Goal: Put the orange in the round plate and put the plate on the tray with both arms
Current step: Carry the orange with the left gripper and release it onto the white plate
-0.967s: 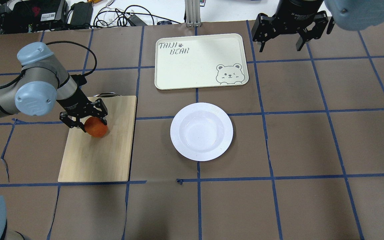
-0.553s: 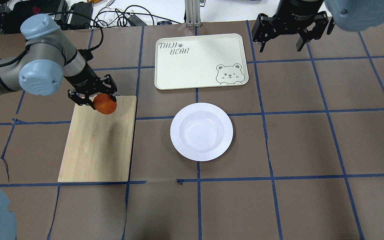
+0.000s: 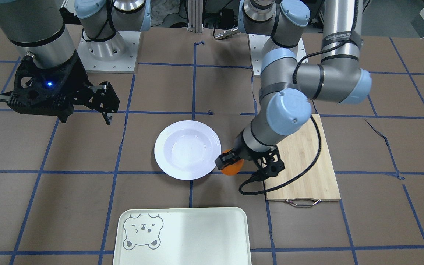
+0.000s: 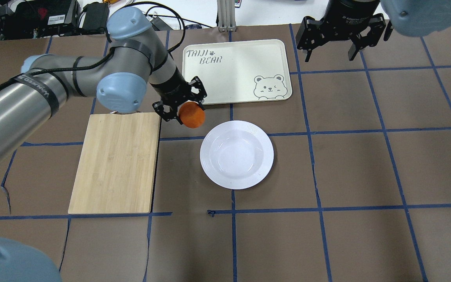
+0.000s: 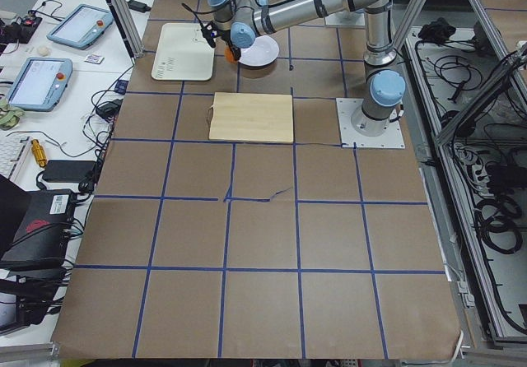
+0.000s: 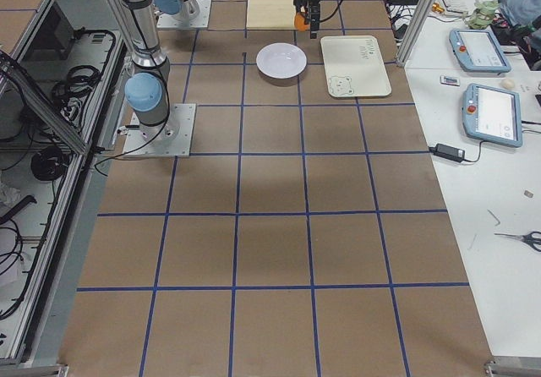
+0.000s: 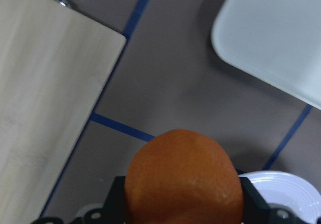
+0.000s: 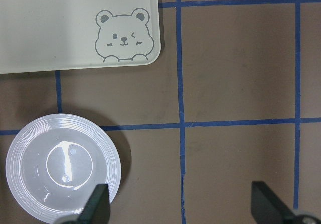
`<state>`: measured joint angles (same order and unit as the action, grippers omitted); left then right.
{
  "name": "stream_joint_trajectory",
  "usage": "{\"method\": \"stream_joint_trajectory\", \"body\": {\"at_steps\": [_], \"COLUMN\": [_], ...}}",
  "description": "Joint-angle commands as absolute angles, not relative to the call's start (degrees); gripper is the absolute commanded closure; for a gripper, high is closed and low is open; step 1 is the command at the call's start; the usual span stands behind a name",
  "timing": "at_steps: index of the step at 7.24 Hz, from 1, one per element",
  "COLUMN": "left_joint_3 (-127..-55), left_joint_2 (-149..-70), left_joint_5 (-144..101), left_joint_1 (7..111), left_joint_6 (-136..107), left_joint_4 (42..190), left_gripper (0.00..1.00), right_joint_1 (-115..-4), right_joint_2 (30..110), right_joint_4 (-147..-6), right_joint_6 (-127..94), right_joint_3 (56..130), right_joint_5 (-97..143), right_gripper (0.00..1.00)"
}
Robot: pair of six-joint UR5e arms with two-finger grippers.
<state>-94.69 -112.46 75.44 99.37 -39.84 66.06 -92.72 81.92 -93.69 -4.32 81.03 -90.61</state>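
Note:
My left gripper (image 4: 188,111) is shut on the orange (image 4: 192,114), holding it above the table between the cutting board and the round plate (image 4: 236,154). In the front view the orange (image 3: 230,170) hangs just beside the plate's (image 3: 187,149) rim. The left wrist view shows the orange (image 7: 183,179) gripped on both sides, with the plate's edge (image 7: 281,189) just past it. The plate holds nothing. The tray (image 4: 235,72) lies beyond it, also bare. My right gripper (image 4: 330,58) hovers open, high by the tray's far right corner, holding nothing.
A light wooden cutting board (image 4: 116,160) with a metal handle lies left of the plate, nothing on it. Blue tape lines grid the brown table. Cables and electronics (image 4: 33,17) sit past the far edge.
My left arm has lifted the orange off the cutting board and carried it right and farther out, to the plate's far-left rim. The right arm has not moved.

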Motion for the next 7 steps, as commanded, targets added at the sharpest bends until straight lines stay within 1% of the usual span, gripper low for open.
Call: {"method": "stream_joint_trajectory", "body": {"at_steps": [1,2,3,4,7], "left_joint_3": [-95.0,-95.2,-95.3,-95.0,-93.8], "left_joint_2": [-115.0,-115.7,-116.2,-116.1,-113.4], "left_joint_5": [71.1,70.9,71.4,74.3,85.6], "left_joint_1": [106.6,107.9,108.0,108.1,106.9], "left_joint_6": [-48.6,-48.7,-48.7,-47.7,-41.5], "left_joint_4": [63.8,63.3,63.5,63.2,64.0], "left_gripper": [1.00,0.79,0.15,0.00,0.00], "right_joint_1": [-92.7,-92.7,-92.7,-92.7,-92.6], "right_joint_2": [81.9,81.9,81.9,81.8,81.8], "right_joint_4": [-93.5,-93.5,-93.5,-93.0,-93.3], "right_joint_6": [-4.4,-4.0,-4.0,-4.4,-3.7], "right_joint_3": [81.0,81.0,81.0,81.0,81.0], "right_joint_5": [-90.6,-90.6,-90.6,-90.6,-90.6], "right_gripper": [0.00,0.00,0.00,0.00,0.00]}}
